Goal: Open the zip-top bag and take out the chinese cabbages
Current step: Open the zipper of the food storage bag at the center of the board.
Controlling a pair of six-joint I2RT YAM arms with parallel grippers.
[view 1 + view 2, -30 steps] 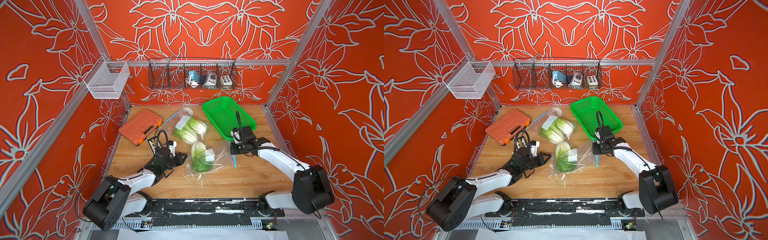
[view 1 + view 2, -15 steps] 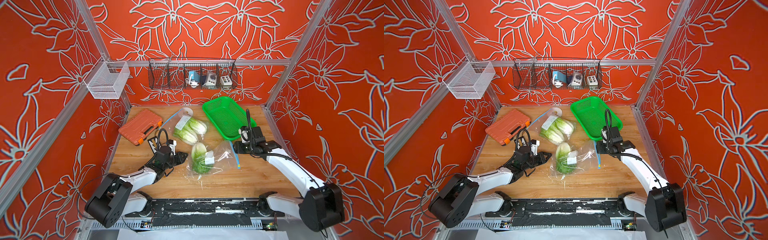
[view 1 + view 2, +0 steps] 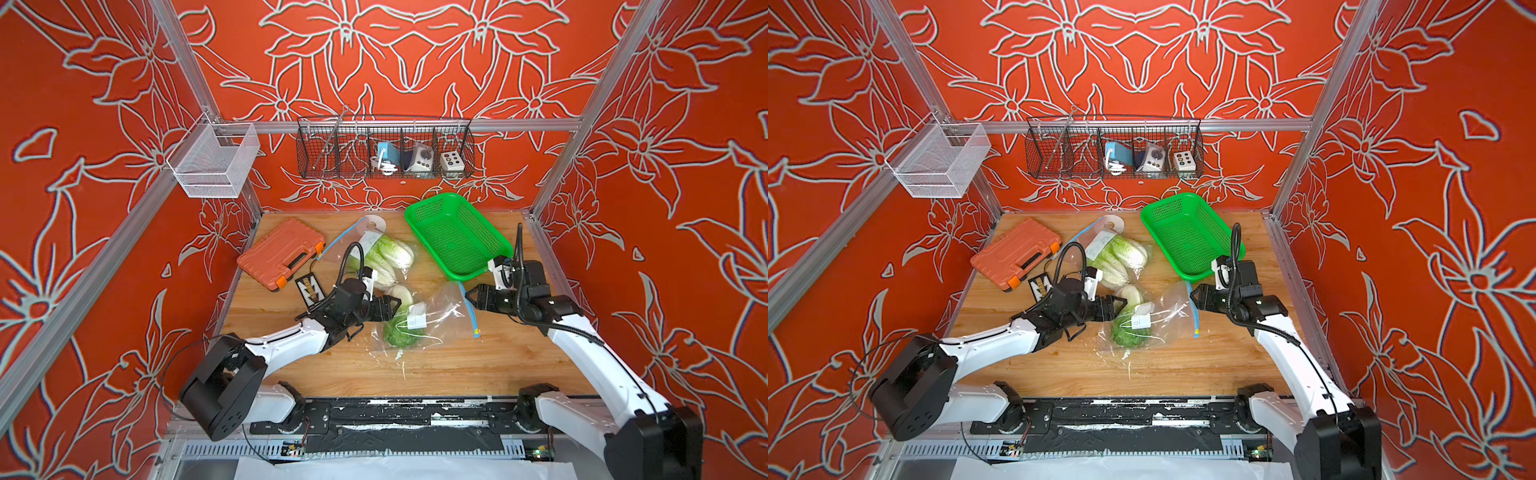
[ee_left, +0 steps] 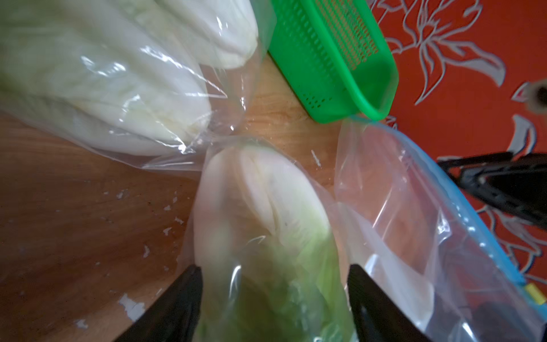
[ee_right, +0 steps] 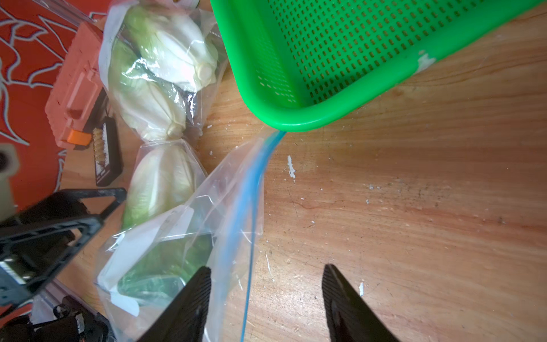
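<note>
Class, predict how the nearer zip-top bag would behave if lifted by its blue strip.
Probably floppy: the zip-top bag lies crumpled. Likely to sag, since its cabbage sits far from the blue strip. Possibly slippery: the film looks glossy.

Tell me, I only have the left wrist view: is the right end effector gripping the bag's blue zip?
Observer: No. The right end effector is open; the blue zip strip runs through the gap, ungripped.
Operator: What lies left of my arm?
Observer: An orange case, closed, by the left edge of the table.
Operator: Is the green basket loaded?
Observer: No, both top views show nothing in it.
</note>
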